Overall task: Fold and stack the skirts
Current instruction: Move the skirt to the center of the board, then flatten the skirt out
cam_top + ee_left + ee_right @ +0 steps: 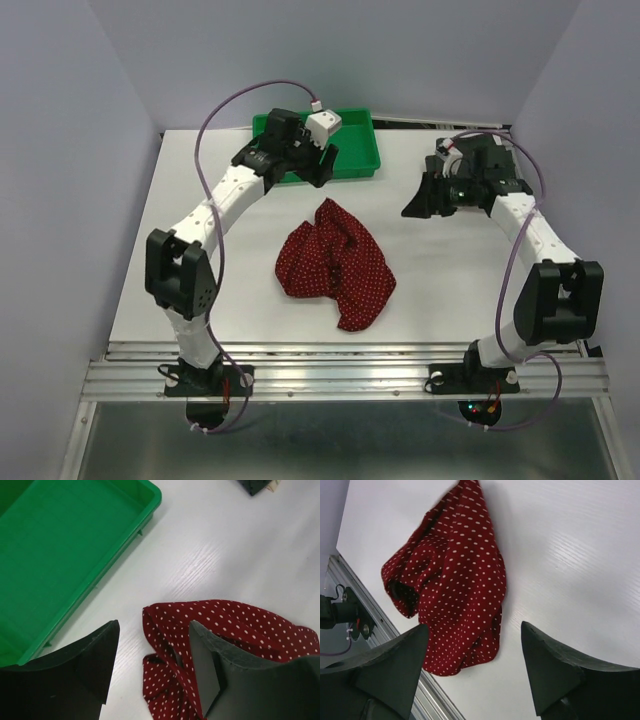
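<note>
The dark red skirt with tiny white dots [335,262] lies crumpled in the middle of the white table. It also shows in the left wrist view [235,635] and in the right wrist view [452,580]. My left gripper [322,165] is open and empty above the table, just beyond the skirt's far tip and by the tray. In its wrist view the open left gripper [152,667] hangs over the skirt's end. My right gripper [418,198] is open and empty, to the right of the skirt; its wrist view [472,672] shows nothing held. The grey and orange-and-white skirts are mostly out of view.
An empty green plastic tray [355,168] stands at the back of the table; its rim shows in the left wrist view [125,535]. The table's front metal rail [340,365] runs along the near edge.
</note>
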Action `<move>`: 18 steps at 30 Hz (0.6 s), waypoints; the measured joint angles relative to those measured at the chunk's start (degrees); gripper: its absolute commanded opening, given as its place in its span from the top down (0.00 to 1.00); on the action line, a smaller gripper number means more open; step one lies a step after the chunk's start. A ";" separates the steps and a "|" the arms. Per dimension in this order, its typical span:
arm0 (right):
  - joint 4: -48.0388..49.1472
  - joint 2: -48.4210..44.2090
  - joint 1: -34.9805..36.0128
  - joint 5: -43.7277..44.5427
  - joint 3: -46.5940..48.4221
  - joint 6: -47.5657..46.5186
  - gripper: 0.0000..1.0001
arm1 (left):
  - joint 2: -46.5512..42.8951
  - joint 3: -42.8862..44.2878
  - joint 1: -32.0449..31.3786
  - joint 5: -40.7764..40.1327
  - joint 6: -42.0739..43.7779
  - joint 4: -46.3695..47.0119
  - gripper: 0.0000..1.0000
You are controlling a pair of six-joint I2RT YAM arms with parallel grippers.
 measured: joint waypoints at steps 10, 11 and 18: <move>8.92 3.89 14.75 7.26 -0.02 7.41 0.20 | -26.16 -21.03 -8.20 -2.71 0.74 -6.73 0.28; 9.31 5.09 16.22 8.22 0.07 7.80 0.19 | -26.71 -21.90 -8.85 -3.37 0.57 -7.17 0.29; 9.97 15.47 22.69 14.75 1.33 8.57 0.35 | -26.84 -34.77 -12.22 -8.31 -1.05 -9.42 0.31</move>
